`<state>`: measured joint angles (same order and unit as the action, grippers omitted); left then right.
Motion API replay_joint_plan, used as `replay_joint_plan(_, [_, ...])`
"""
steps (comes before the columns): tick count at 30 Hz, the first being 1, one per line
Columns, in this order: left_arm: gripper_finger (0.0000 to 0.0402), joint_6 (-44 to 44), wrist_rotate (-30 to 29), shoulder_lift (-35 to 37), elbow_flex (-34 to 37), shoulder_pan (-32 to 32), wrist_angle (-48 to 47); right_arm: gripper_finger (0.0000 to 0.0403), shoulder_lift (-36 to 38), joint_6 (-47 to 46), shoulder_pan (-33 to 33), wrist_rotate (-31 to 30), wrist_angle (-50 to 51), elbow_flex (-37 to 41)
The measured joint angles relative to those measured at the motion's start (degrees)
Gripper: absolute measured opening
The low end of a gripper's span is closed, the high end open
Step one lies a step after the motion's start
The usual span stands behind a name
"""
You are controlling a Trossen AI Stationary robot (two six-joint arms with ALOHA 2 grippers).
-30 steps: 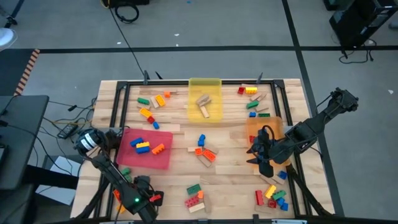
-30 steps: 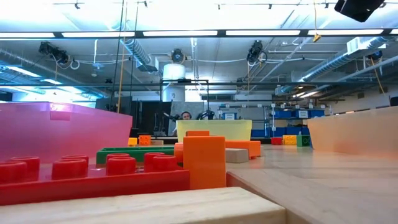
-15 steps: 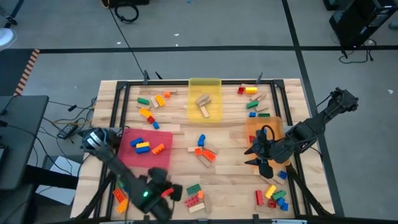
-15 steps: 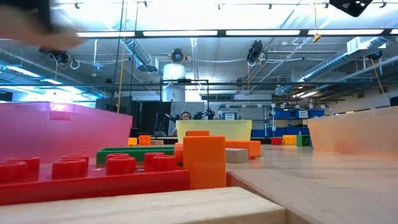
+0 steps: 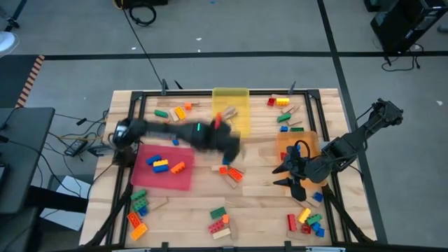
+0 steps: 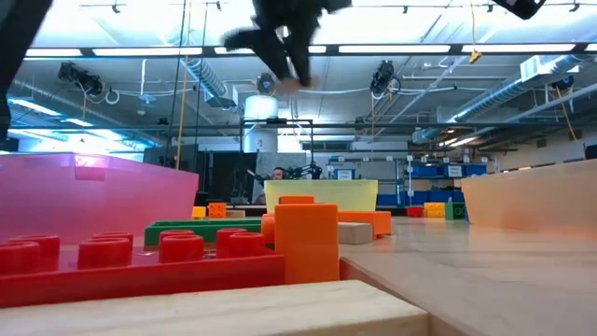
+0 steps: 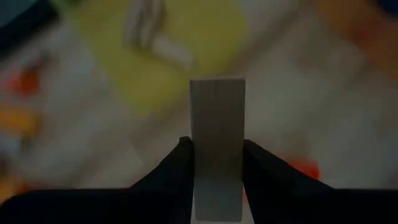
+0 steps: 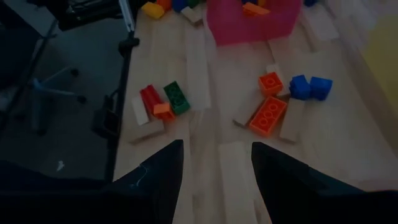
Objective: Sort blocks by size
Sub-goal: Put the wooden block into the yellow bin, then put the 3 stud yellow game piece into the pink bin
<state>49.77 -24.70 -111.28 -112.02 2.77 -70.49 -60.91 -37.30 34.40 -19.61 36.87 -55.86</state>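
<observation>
While gripping a wooden block [image 7: 217, 155], the left jaws [image 5: 227, 145] are nearing the yellow tray [image 5: 241, 95].
Next: release over it; right jaws [image 5: 290, 176] are waiting open.

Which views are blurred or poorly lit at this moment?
High view: the left arm smears with motion over the table, the rest sharp. Left wrist view: the held wooden block is sharp, the background blurred. Right wrist view: dim, the fingers dark silhouettes. Low view: bright ceiling lights, the near red brick soft.
</observation>
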Motion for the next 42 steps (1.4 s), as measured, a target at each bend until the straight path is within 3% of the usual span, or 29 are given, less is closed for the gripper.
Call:
replay_joint_plan(4, [0.0111,-15.47,9.76,-0.57,-0.12,-12.22,11.06,0.0204,1.64,-3.40,-1.98,-0.87,3.47,0.00])
replay_joint_plan(8, [0.0111,-23.21,18.34,-2.69,-0.11,-21.27,17.35,0.0204,4.58,-7.31,-4.64,-3.79,6.69,0.00])
replay_joint_plan(16, [0.0111,-35.55,26.90,-9.52,-0.07,-30.89,20.22,0.0204,7.36,-8.00,-10.34,-16.59,7.55,0.00])
replay_joint_plan(28, [0.0121,-42.06,26.92,-18.09,-0.05,-36.17,21.82,0.0204,7.33,-8.02,-18.30,-17.58,7.37,0.00])
replay_joint_plan(42, [0.0203,-43.49,26.17,-19.63,-1.46,-36.20,21.34,0.0204,7.31,-7.36,-22.26,-16.88,7.35,0.00])
